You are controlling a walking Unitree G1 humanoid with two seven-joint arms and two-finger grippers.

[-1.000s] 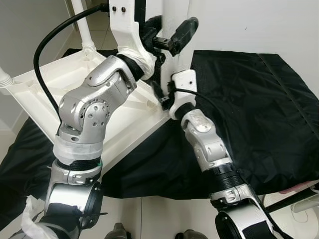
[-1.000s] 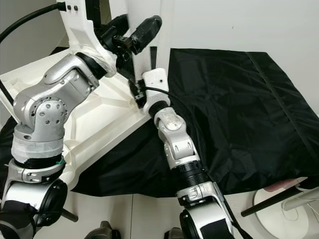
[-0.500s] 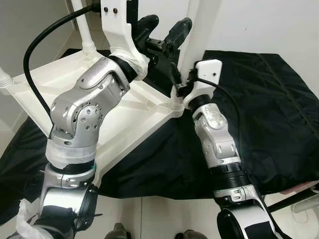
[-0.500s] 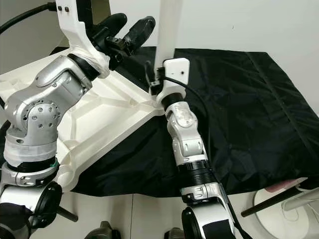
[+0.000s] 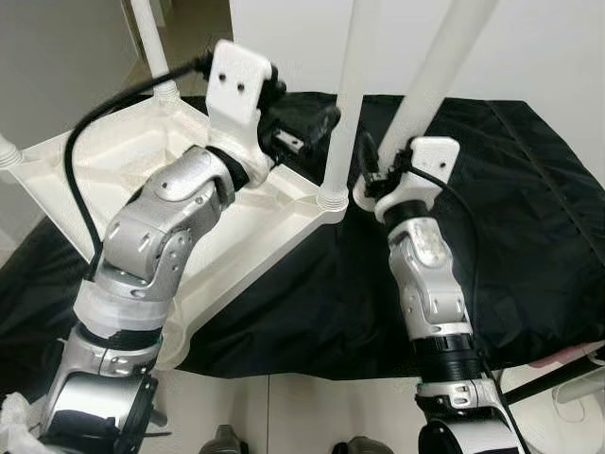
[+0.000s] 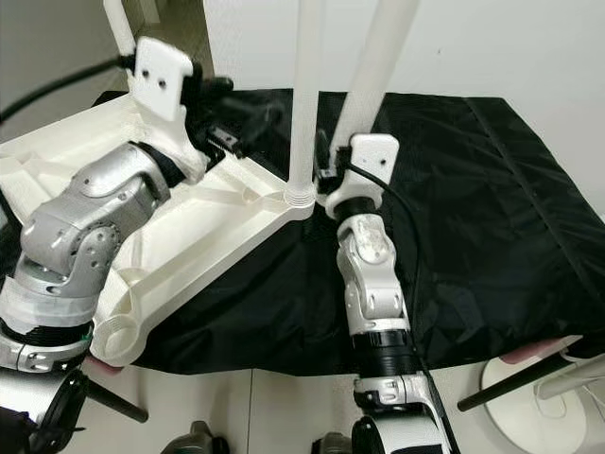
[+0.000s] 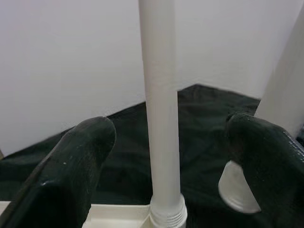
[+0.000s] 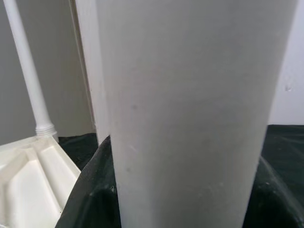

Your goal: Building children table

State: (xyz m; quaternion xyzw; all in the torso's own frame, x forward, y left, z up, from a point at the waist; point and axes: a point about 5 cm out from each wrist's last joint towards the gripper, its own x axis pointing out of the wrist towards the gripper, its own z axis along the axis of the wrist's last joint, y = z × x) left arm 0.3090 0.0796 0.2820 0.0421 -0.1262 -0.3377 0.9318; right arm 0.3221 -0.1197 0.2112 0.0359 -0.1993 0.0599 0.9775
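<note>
The white table top (image 5: 123, 161) lies upside down on a black cloth (image 5: 529, 189). A white leg (image 5: 342, 95) stands upright in its right corner socket (image 5: 331, 200). My left gripper (image 5: 317, 123) is open just left of that leg; in the left wrist view its fingers (image 7: 71, 166) stand on either side of the leg (image 7: 161, 118) without touching it. My right gripper (image 5: 378, 175) is shut on a second, loose leg (image 5: 435, 66), held tilted just right of the corner. In the right wrist view that leg (image 8: 190, 95) sits between the fingers (image 8: 85, 190).
Two more legs stand on the table top, at the back (image 5: 146, 38) and at the far left (image 5: 8, 151). A white wall rises behind. White floor tiles (image 5: 302, 407) run along the cloth's near edge, and a white object with a black rod (image 5: 567, 383) lies at the lower right.
My left gripper has dropped lower. My right gripper has carried its leg to the right of the corner. An upright leg now shows in the corner socket.
</note>
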